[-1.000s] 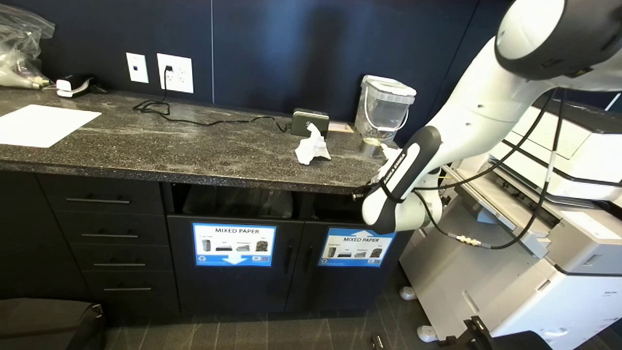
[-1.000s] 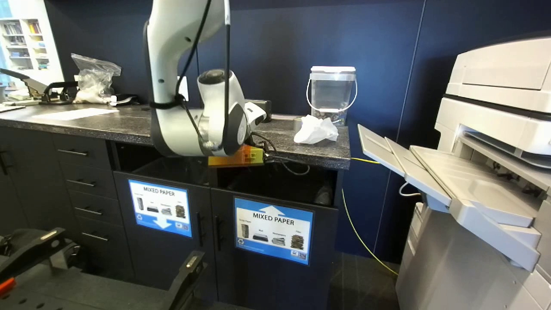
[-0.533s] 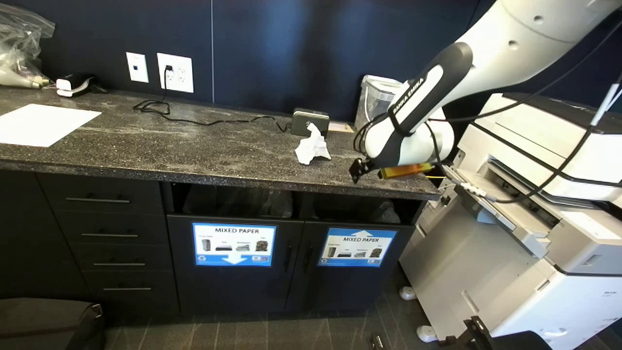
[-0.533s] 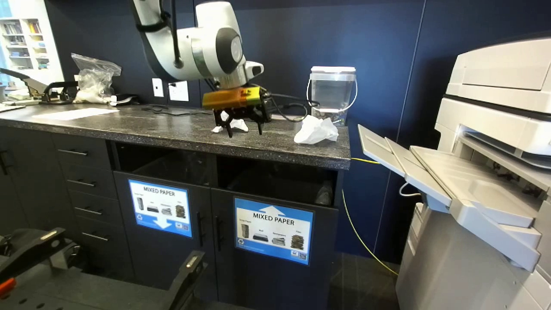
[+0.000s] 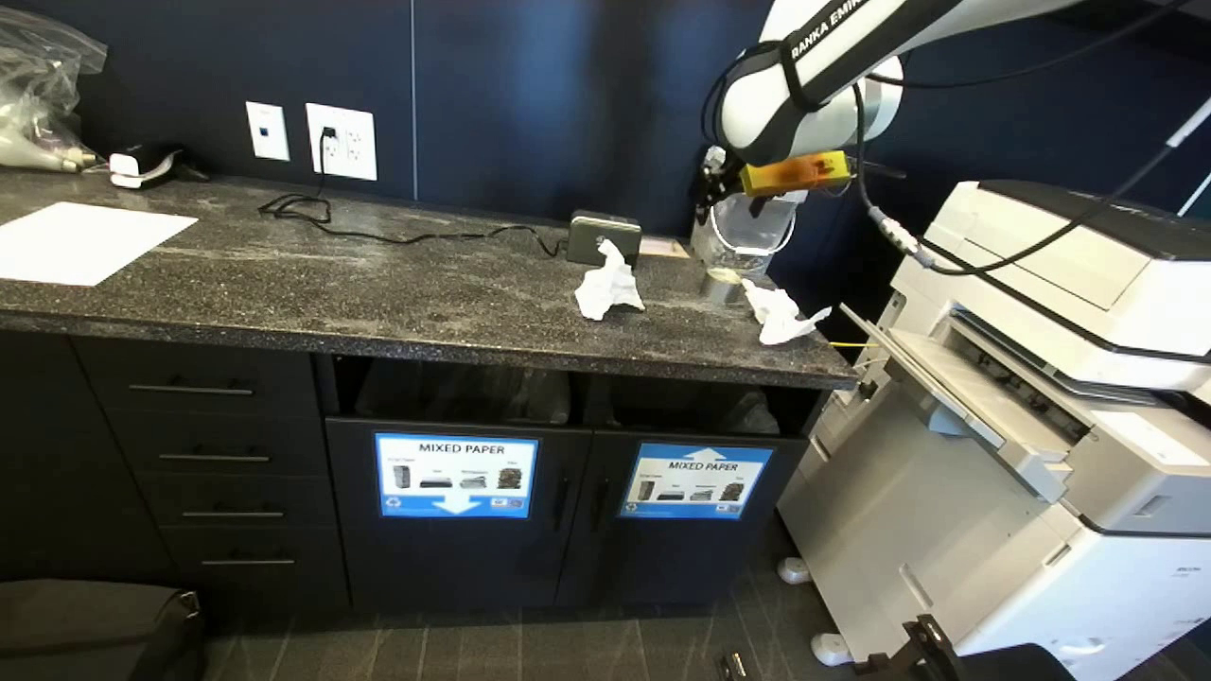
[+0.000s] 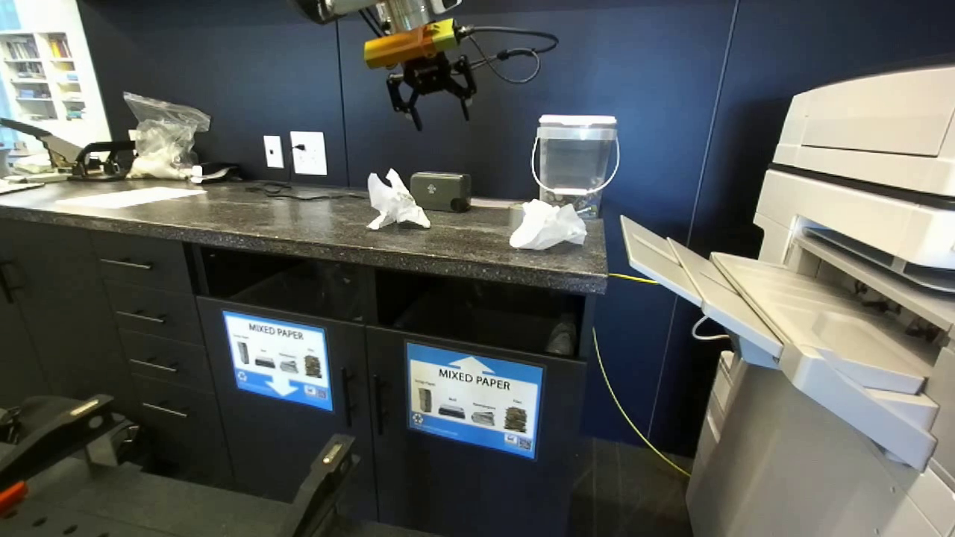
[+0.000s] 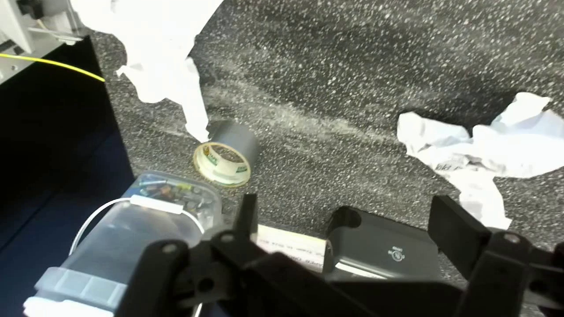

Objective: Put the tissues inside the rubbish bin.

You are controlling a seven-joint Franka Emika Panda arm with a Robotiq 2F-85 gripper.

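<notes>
On the counter [image 6: 466,230], two tissues [image 6: 394,207] [image 6: 548,226] (tool [image 6: 442,121] above, jaws apart)

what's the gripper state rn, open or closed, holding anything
Gripper: open, jaws spread apart, holding nothing, in the air above the counter.

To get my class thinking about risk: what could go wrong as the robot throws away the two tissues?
Reaching for one tissue, the open gripper might nudge the tape roll beside it. At the other tissue, it could bump the dark box close by. A MIXED PAPER bin opening lies under the counter, so the gripper might strike the counter's edge.
</notes>
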